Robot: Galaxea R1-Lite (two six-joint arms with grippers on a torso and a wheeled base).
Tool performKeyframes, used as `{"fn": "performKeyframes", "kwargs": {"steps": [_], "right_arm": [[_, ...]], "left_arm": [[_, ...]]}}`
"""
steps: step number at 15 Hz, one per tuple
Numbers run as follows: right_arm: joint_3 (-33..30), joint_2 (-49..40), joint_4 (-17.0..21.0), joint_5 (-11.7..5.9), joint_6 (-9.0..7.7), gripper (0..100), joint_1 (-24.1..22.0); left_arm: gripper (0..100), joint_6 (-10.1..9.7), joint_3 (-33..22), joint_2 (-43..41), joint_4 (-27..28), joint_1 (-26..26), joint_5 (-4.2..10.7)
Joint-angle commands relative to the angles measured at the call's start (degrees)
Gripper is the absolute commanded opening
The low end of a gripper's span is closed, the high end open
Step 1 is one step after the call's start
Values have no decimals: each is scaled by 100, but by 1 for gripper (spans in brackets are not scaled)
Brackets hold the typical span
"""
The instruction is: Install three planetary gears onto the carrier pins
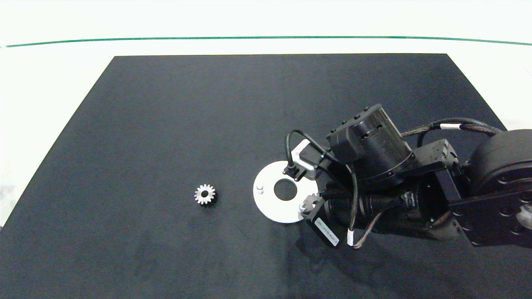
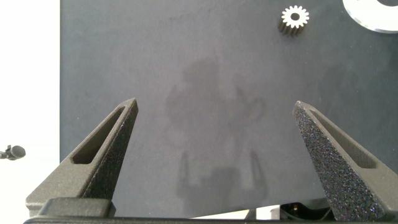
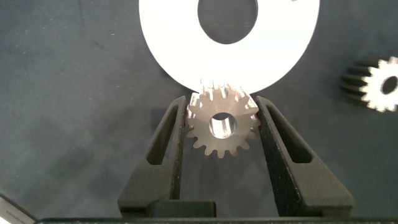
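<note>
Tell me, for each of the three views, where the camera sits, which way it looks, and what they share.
Head view: above, looking down at the black mat; right arm over the white disc, loose gear beside it.
Left wrist view: high over the mat; left gripper open on nothing.
Right wrist view: right gripper shut on a held gear at the disc's edge.
Shared: loose gear and disc appear in all three.
</note>
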Motion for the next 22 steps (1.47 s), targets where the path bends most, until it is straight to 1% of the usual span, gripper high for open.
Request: {"fn": "performKeyframes", "kwargs": {"steps": [1, 5, 15, 22], "right_arm": [[-74, 135, 9, -15, -5, 4, 14], [-250, 267, 9, -15, 4, 4, 14], [-276, 407, -35, -15, 39, 4, 14], [-434, 539, -35, -15, 56, 4, -12]], "left_arm": [[100, 7, -9, 36, 10, -1, -1], [100, 16, -36, 36, 10, -10, -1], [100, 16, -80, 36, 1, -27, -1], [100, 16, -133, 45, 1, -27, -1]]}}
